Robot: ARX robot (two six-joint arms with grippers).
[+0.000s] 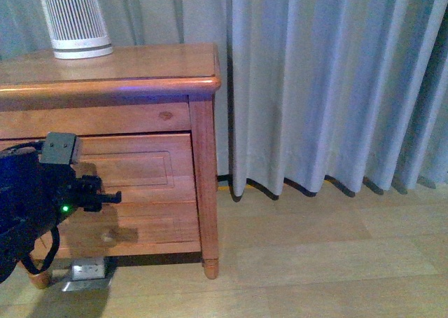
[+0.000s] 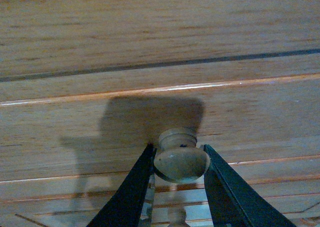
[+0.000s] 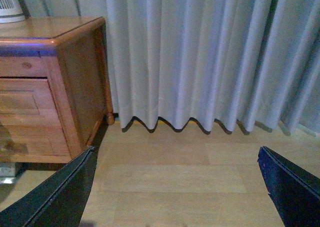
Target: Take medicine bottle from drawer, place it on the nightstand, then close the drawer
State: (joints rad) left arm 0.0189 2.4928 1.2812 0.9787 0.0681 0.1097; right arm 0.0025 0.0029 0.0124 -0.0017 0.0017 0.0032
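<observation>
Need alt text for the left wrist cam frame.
Left gripper closed on a round wooden knob, one dark finger on each side. Behind it, a honey-brown drawer front carries the knob's shadow.

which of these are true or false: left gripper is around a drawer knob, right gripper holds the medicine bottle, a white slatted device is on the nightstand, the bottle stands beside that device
1. The left gripper has a finger on each side of a drawer knob. True.
2. The right gripper holds the medicine bottle. False: it is open and empty, facing the curtain.
3. A white slatted device stands on the nightstand. True.
4. The medicine bottle stands beside that device. False: no bottle shows on the visible top.
</observation>
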